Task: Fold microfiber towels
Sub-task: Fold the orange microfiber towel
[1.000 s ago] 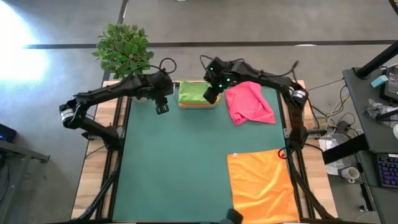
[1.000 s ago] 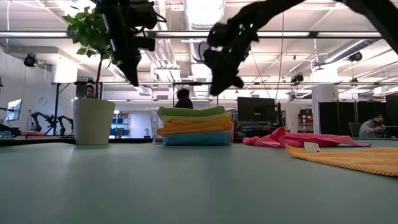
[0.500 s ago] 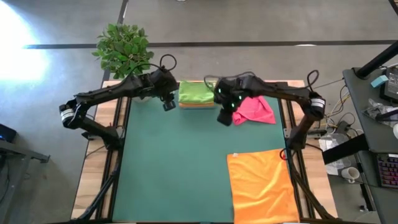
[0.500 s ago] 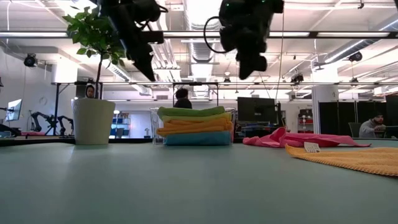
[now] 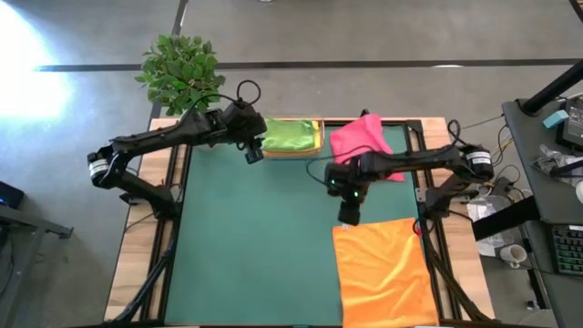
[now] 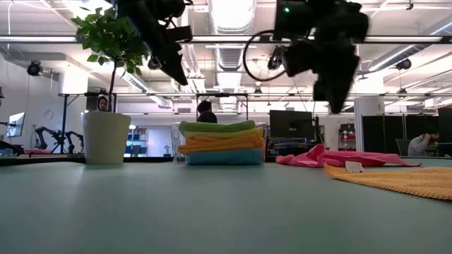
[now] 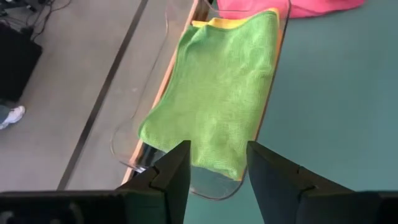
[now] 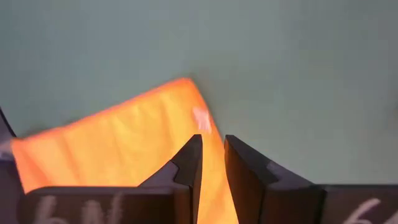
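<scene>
Orange cloth is what the work is about right now: one orange towel (image 5: 384,271) lies spread flat on the green table (image 5: 255,246), well away from the clear tray (image 5: 317,137) at the far edge. That tray holds a neat stack of folded towels with the green towel (image 5: 285,135) on top, and a pink towel (image 5: 364,146) lies in a crumpled heap just beside the tray. The right gripper (image 5: 349,215) hangs in the air over the near corner of the orange towel, the corner closest to the tray. Its fingers are only a little apart, with a thin gap between them, and they hold nothing. I think the step in hand is getting ready to fold this orange towel. Next, the gripper would need to come down onto that corner, pinch the edge and carry it across. The left gripper (image 5: 252,150) waits in the air at the end of the tray, above the green towel, with its fingers partly open and nothing in them.
</scene>
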`<state>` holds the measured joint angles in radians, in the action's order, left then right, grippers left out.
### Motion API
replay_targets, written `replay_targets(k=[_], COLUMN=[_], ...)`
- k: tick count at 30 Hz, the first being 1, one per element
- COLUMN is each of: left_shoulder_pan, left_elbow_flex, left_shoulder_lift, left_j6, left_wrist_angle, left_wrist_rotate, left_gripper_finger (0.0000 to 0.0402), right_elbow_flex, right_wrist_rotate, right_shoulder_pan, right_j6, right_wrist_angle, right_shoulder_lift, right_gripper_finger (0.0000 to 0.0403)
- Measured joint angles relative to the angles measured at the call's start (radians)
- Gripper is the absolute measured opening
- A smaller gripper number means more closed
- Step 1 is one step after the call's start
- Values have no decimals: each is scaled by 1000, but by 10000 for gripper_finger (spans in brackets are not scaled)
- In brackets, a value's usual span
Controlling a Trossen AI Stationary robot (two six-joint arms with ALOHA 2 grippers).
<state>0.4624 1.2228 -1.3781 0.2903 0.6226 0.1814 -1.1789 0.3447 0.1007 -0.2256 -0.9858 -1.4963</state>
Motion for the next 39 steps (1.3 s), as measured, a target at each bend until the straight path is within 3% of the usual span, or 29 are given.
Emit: replay_targets(k=[12, 19, 23, 30, 39], left_shoulder_pan=[-30, -108, -175, -281, -294], left_elbow_flex=[0, 0, -1, -2, -2], left_shoulder_lift=[0, 0, 0, -2, -6], left_j6=[-175, -300, -363, -385, -313], left_wrist_angle=[-10, -9, -8, -8, -6], left_wrist_rotate=[0, 0, 0, 3, 8], left_gripper_finger=[140, 140, 140, 140, 140], right_elbow_flex=[228, 330, 382, 409, 374], right_wrist_rotate=[5, 11, 71, 81, 54], right_shoulder_pan=[-124, -127, -127, -127, -124], right_j6=[-8, 1, 7, 17, -13], right_wrist_angle=[152, 309, 444, 502, 603], right_shoulder_lift=[0, 0, 0, -1, -122], right_gripper_finger=[59, 59, 59, 59, 59])
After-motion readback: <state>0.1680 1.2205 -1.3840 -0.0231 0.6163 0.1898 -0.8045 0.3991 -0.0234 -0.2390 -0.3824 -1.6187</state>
